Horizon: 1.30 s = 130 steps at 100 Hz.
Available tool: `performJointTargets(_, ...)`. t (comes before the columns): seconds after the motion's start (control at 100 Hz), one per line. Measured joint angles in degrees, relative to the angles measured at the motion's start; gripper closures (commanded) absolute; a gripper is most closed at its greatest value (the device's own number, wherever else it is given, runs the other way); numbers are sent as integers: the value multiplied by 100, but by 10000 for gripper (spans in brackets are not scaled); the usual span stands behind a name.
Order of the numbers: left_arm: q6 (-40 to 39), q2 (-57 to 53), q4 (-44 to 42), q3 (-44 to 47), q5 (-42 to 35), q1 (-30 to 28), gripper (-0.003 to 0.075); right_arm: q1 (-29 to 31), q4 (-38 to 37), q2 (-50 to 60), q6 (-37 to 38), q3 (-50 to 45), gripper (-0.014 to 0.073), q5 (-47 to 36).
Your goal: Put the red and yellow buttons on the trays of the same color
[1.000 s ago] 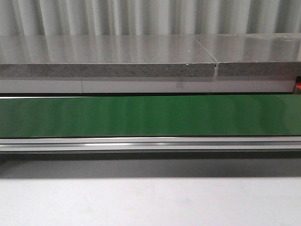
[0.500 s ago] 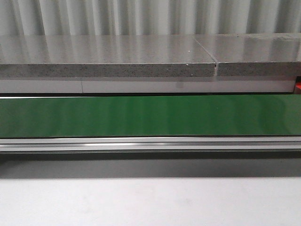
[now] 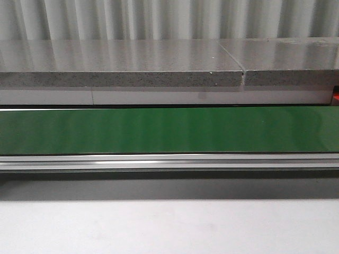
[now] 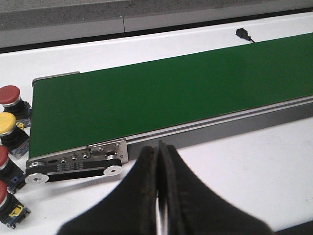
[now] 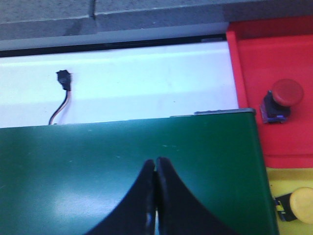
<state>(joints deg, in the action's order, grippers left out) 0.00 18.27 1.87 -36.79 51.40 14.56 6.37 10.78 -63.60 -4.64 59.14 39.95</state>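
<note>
In the left wrist view, several loose buttons stand on the white table beside the end of the green belt (image 4: 171,93): a red button (image 4: 10,95), a yellow button (image 4: 8,124) and two more red buttons (image 4: 4,157), the last at the edge (image 4: 4,196). My left gripper (image 4: 159,147) is shut and empty above the table by the belt's edge. In the right wrist view a red button (image 5: 286,93) sits in the red tray (image 5: 249,63) and a yellow button (image 5: 301,204) in the yellow tray (image 5: 274,177). My right gripper (image 5: 155,161) is shut and empty over the belt (image 5: 73,161).
The front view shows only the green belt (image 3: 169,129), its metal rail (image 3: 169,160), a grey stone ledge (image 3: 122,63) behind and white table in front; neither arm shows there. A small black plug on a wire (image 5: 63,81) lies behind the belt; it also shows in the left wrist view (image 4: 242,33).
</note>
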Motion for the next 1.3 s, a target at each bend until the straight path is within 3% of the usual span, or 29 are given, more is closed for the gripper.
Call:
performJointTargets(0.23, 0, 0, 0, 0, 0, 0, 741, -325, -127, 832, -12, -721, 683, -355)
performJointTargets(0.79, 0, 0, 0, 0, 0, 0, 741, -334, -140, 3851, -15, -2686, 683, -614)
performJointTargets(1.03, 0, 0, 0, 0, 0, 0, 741, -334, -140, 4791, -15, -2840, 683, -403)
performJointTargets(1.3, 0, 0, 0, 0, -14, 0, 741, -334, -140, 4892, -15, -2840, 683, -241)
